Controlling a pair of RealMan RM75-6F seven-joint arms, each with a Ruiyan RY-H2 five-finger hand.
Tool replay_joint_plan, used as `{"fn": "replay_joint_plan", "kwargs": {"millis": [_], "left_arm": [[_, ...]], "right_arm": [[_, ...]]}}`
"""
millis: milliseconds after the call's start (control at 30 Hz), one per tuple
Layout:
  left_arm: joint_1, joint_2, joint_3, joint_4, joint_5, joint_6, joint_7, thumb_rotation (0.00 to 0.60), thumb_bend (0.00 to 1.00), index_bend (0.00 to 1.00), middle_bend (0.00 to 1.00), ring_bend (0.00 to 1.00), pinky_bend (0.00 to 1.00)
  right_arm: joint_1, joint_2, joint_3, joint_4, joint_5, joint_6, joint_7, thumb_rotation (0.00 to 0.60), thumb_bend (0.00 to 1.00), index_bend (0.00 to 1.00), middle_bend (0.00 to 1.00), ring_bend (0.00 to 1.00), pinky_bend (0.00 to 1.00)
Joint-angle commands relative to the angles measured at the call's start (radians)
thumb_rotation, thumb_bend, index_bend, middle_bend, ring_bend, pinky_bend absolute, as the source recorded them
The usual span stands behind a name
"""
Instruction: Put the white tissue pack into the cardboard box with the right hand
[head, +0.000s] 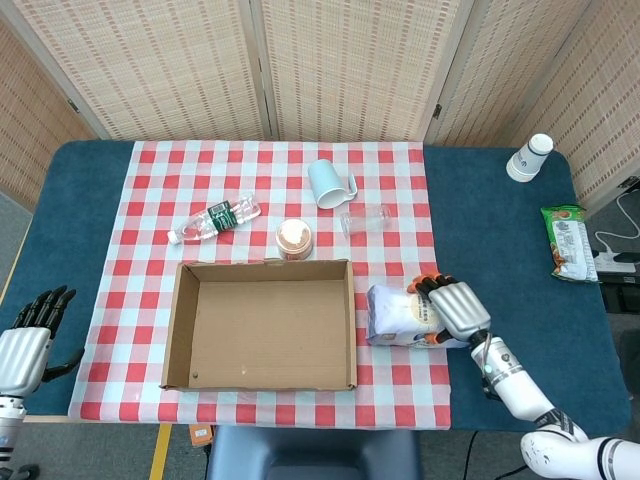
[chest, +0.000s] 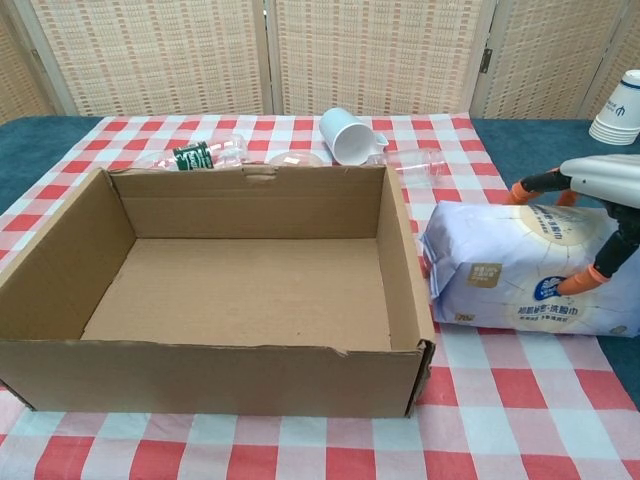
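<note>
The white tissue pack (head: 398, 317) (chest: 505, 275) lies on the checked cloth just right of the cardboard box (head: 265, 335) (chest: 240, 290), nearly touching its right wall. My right hand (head: 455, 310) (chest: 600, 185) grips the pack's right end, fingers over the top and thumb pressed on its near face. The pack sits slightly tilted. The box is open-topped and holds nothing. My left hand (head: 25, 345) hangs off the table's front left corner with its fingers apart, holding nothing.
Behind the box lie a water bottle (head: 214, 220), a round tin (head: 293, 238), a tipped white mug (head: 327, 183) and a clear cup (head: 365, 218). A paper cup stack (head: 529, 157) and a green snack bag (head: 567, 243) sit far right.
</note>
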Motion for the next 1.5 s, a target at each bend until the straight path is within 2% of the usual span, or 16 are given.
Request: {"fn": "replay_joint_plan", "kwargs": {"millis": [33,133,367,533,767,867,1000,1100,1200,1367,1500], "left_arm": [[0.001,0.000,0.000,-0.001,0.001,0.002,-0.001,0.600,0.28,0.02,0.00,0.00,0.13],[0.001,0.001,0.000,-0.001,0.001,0.002,-0.001,0.600,0.28,0.02,0.00,0.00,0.13],[0.001,0.001,0.000,-0.001,0.000,0.002,-0.001,0.600,0.28,0.02,0.00,0.00,0.13],[-0.002,-0.001,-0.001,0.003,-0.005,-0.006,-0.002,0.600,0.28,0.02,0.00,0.00,0.13],[-0.003,-0.002,0.001,0.001,-0.001,-0.008,-0.002,0.600,0.28,0.02,0.00,0.00,0.13],[-0.003,-0.002,0.002,-0.003,0.001,-0.006,0.001,0.600,0.28,0.02,0.00,0.00,0.13],[-0.002,-0.001,0.003,-0.005,0.003,-0.004,0.005,0.600,0.28,0.02,0.00,0.00,0.13],[-0.003,-0.001,0.005,-0.006,0.005,-0.006,0.007,0.600,0.28,0.02,0.00,0.00,0.13],[-0.003,-0.001,0.006,-0.007,0.005,-0.008,0.007,0.600,0.28,0.02,0.00,0.00,0.13],[-0.002,0.006,0.004,-0.008,0.002,-0.007,-0.007,0.600,0.28,0.02,0.00,0.00,0.13],[-0.001,0.012,0.005,-0.007,-0.001,-0.011,-0.020,0.600,0.28,0.02,0.00,0.00,0.13]], "right_arm": [[-0.002,-0.001,-0.003,0.001,0.006,0.001,-0.005,0.600,0.00,0.52,0.35,0.33,0.50],[-0.002,0.001,-0.005,-0.003,0.010,0.001,-0.008,0.600,0.00,0.55,0.38,0.37,0.54],[-0.002,0.012,-0.002,-0.026,0.001,0.015,-0.009,0.600,0.00,0.60,0.40,0.38,0.55],[0.000,0.103,0.029,-0.151,-0.008,0.067,-0.068,0.600,0.00,0.60,0.41,0.38,0.56],[0.013,0.250,0.093,-0.377,0.016,0.143,-0.207,0.600,0.00,0.61,0.41,0.39,0.56],[0.037,0.292,0.132,-0.472,0.039,0.158,-0.265,0.600,0.00,0.62,0.42,0.39,0.57],[0.092,0.303,0.188,-0.576,0.093,0.169,-0.349,0.600,0.00,0.63,0.42,0.39,0.57],[0.151,0.261,0.229,-0.637,0.155,0.190,-0.433,0.600,0.00,0.63,0.42,0.39,0.57],[0.223,0.171,0.250,-0.654,0.215,0.203,-0.505,0.600,0.00,0.63,0.42,0.39,0.57],[0.347,-0.030,0.253,-0.581,0.310,0.211,-0.593,0.600,0.00,0.63,0.42,0.39,0.57],[0.425,-0.157,0.261,-0.505,0.371,0.216,-0.625,0.600,0.00,0.62,0.42,0.39,0.57]]}}
